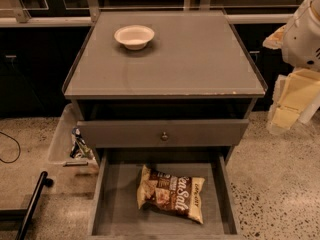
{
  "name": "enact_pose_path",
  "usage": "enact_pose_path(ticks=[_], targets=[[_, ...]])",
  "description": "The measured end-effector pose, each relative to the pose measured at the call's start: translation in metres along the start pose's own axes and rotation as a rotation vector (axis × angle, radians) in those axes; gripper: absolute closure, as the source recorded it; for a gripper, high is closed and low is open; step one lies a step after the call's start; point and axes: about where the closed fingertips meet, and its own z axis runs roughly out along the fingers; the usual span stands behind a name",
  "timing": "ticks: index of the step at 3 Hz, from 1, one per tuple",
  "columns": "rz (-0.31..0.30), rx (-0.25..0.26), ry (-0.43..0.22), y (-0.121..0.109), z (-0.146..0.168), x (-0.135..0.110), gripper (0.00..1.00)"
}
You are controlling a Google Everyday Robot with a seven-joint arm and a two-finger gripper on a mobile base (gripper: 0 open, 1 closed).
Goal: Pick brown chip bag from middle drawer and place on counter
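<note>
Brown chip bag [171, 194] lies flat in the open middle drawer [117, 204], with drawer floor showing between it and both side walls. White bowl [134, 36] sits rear-left on the desk [200, 59]. Hand [292, 101] hangs beyond the desk's right edge, well apart from the bag; it is fully open.

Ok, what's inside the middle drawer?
Only the brown chip bag shows, lying flat. The middle drawer's back is hidden under the drawer above. The gripper hangs right of the counter.

Cream plastic pincer [288, 105] far right; counter [200, 59] matte gray; brown chip bag [171, 194] crinkly.
</note>
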Motion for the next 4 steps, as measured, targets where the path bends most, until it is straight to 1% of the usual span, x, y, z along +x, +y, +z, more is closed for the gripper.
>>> enact_pose_path(ticks=[1, 2, 3, 4], targets=[[0.002, 0.003, 0.000, 0.000, -0.001, 0.000, 0.00], [0.039, -0.016, 0.014, 0.020, 0.018, 0.014, 0.00], [0.076, -0.047, 0.019, 0.057, 0.054, 0.043, 0.00], [0.067, -0.080, -0.002, 0.090, 0.099, 0.060, 0.00]])
